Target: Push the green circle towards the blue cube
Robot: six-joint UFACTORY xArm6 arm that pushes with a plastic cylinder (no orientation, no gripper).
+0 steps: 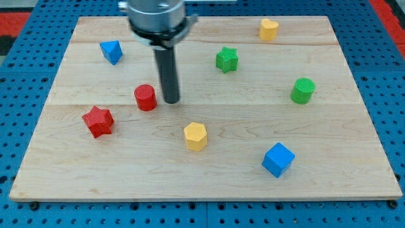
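The green circle (302, 90) is a short green cylinder at the view's right, on the wooden board. The blue cube (278, 159) sits below it and slightly to the left, near the board's bottom right. My tip (171, 100) rests on the board left of centre, just right of the red cylinder (145, 97). It is far to the left of the green circle and up and to the left of the blue cube. It touches neither block.
A green star (226, 59) lies above centre. A yellow heart-like block (269, 29) is at the top right, a blue pointed block (111, 51) at the top left, a red star (98, 121) at the left, a yellow hexagon (195, 136) below my tip.
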